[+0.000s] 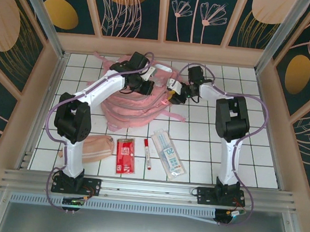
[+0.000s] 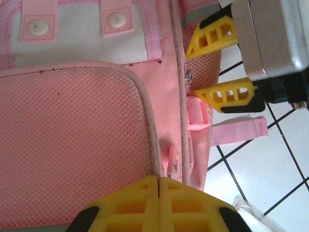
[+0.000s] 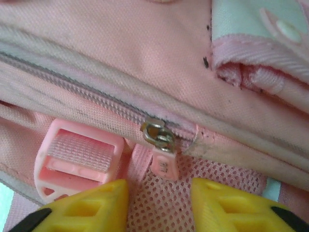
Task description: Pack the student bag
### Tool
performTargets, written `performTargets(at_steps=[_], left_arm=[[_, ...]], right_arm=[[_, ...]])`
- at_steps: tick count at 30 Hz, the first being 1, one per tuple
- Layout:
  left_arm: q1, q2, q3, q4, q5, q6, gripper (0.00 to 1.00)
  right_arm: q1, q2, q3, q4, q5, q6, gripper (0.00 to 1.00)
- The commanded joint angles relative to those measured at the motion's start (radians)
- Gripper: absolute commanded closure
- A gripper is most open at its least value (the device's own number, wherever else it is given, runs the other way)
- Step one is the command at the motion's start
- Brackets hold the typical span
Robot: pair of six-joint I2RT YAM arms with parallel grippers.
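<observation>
The top camera looks steeply down from behind the arms (image 1: 226, 120) over the whole bench (image 1: 250, 158), while both wrist cameras sit very close to the student bag (image 2: 72, 145), apparently sharing one zipper (image 3: 111, 107) stretch.

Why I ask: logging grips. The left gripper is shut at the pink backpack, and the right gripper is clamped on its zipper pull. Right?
Not quite. The right wrist view shows the right gripper open, its fingers apart and the zipper pull beyond the gap, ungripped. The left gripper is indeed shut at the pink backpack.
</observation>
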Motion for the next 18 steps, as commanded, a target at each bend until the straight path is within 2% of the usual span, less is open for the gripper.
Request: performTargets(at_steps=[1,6,12,16,18], left_arm=[[0.001,-0.054,0.038,0.045,0.066,-0.037,1.0],[0.001,-0.041,0.043,0.048,0.068,-0.06,1.0],[0.0,-0.04,0.044,0.051,0.049,-0.065,1.0],[0.004,-0.04,0.037,0.055,0.007,-0.077,1.0],[0.01,-0.037,0.03,0.062,-0.002,-0.097,1.0]], right_arm=[[0.02,-0.039,-0.043,0.077,-0.054,0.047,0.65],[0.019,-0.071,-0.072,0.092,-0.083,0.065,0.66],[-0.001,-0.105,-0.101,0.065,-0.095,0.037,0.9],[-0.01,-0.12,-0.092,0.016,-0.122,0.011,0.99],[-0.014,-0.122,-0.08,-0.023,-0.135,-0.009,1.0]])
